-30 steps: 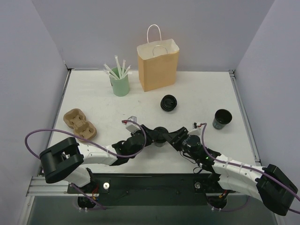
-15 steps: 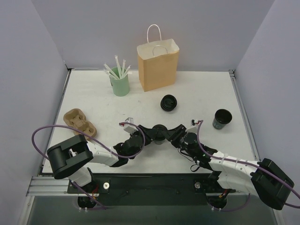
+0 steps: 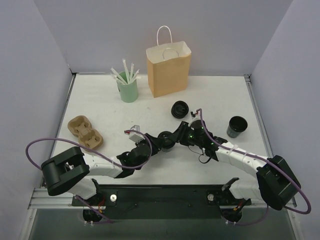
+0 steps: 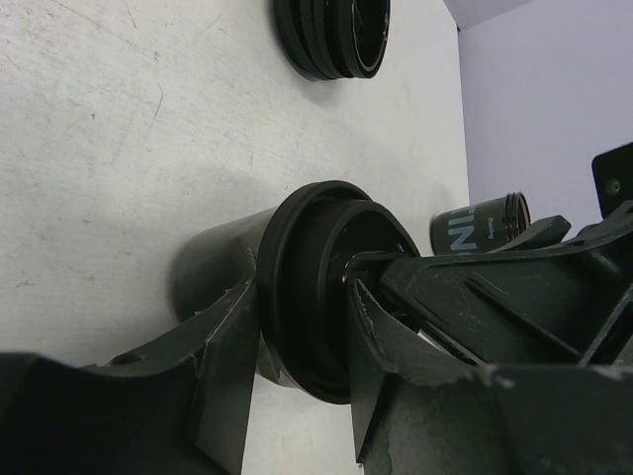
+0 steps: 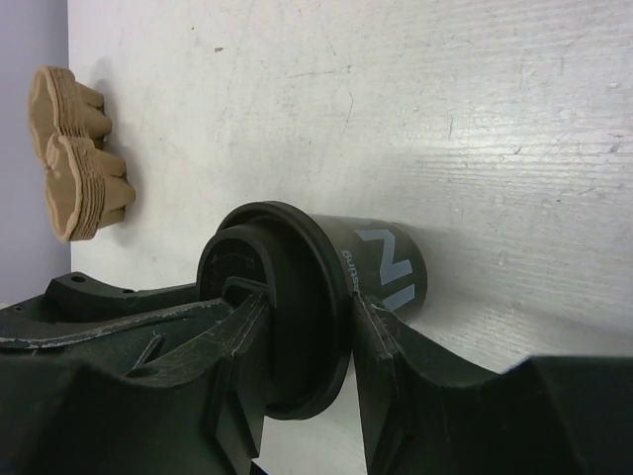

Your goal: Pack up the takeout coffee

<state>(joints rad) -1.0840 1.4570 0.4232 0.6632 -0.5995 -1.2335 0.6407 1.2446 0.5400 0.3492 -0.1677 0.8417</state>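
My 2 grippers, left gripper [image 4: 302, 297] and right gripper [image 5: 307, 307], both clamp the coffee [image 3: 168, 141] at its lid rim, from opposite sides. It is at the front middle of the table [image 3: 100, 100], upright, lid up, long axis vertical.

At the back the bag [image 3: 168, 70] stands with its mouth open; I cannot see inside. The green cup [image 3: 128, 91] holds white straws [image 3: 125, 72]. An open black cup [image 3: 237, 126] stands at the right, its inside dark.

Only the right wrist view shows the pale letter on the coffee's wall, with the carrier [image 5: 79, 153] behind. The left wrist view shows the lids [image 4: 336, 35] instead. Bag and straws appear only from the top.
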